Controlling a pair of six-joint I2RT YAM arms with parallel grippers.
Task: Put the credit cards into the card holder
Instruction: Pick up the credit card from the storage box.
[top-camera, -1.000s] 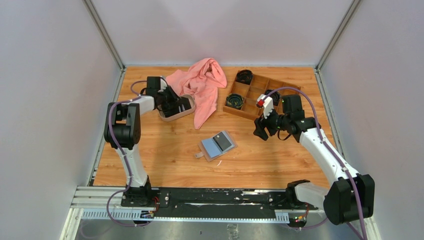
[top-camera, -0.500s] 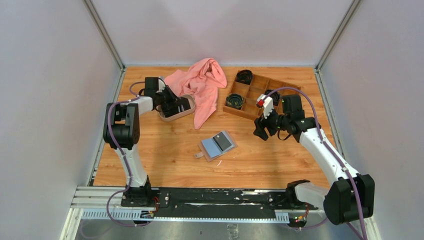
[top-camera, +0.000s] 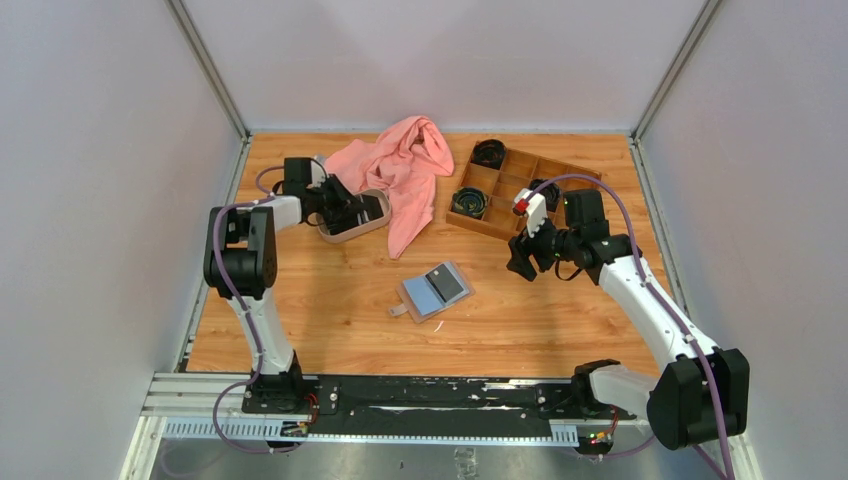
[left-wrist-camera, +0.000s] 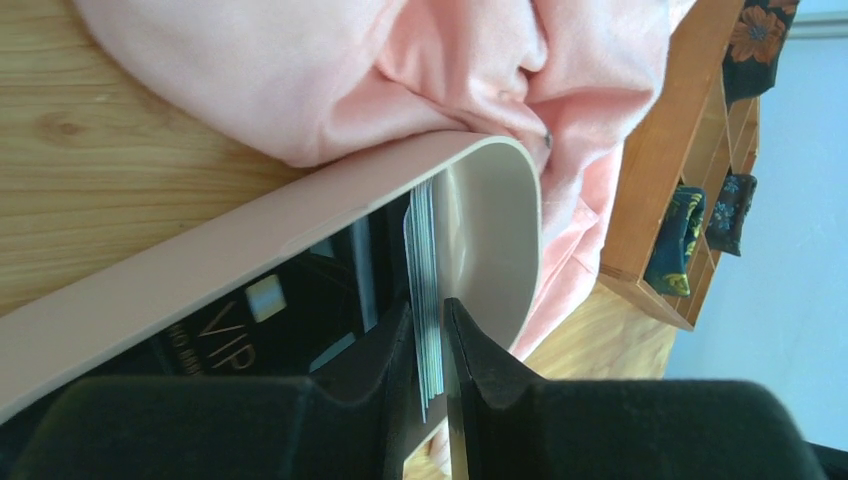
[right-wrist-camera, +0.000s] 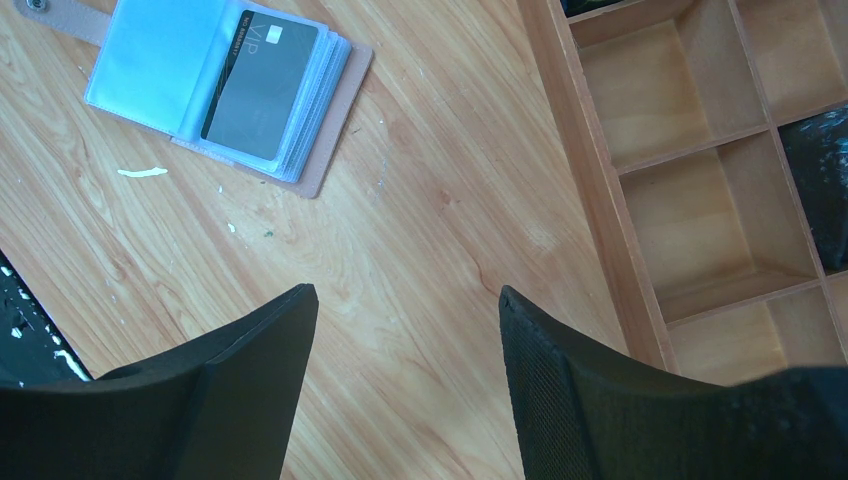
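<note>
The credit cards (left-wrist-camera: 425, 270) stand edge-on in the tray (left-wrist-camera: 300, 215) at far left. The left gripper (left-wrist-camera: 428, 312) has its fingers nearly together on either side of the stack, close against it; whether they pinch it cannot be told. The card holder (top-camera: 435, 291) lies open mid-table with one dark card (right-wrist-camera: 260, 85) in it, and right of it the right gripper (right-wrist-camera: 405, 292) hangs wide apart, empty, beside the wooden box (right-wrist-camera: 680, 150).
</note>
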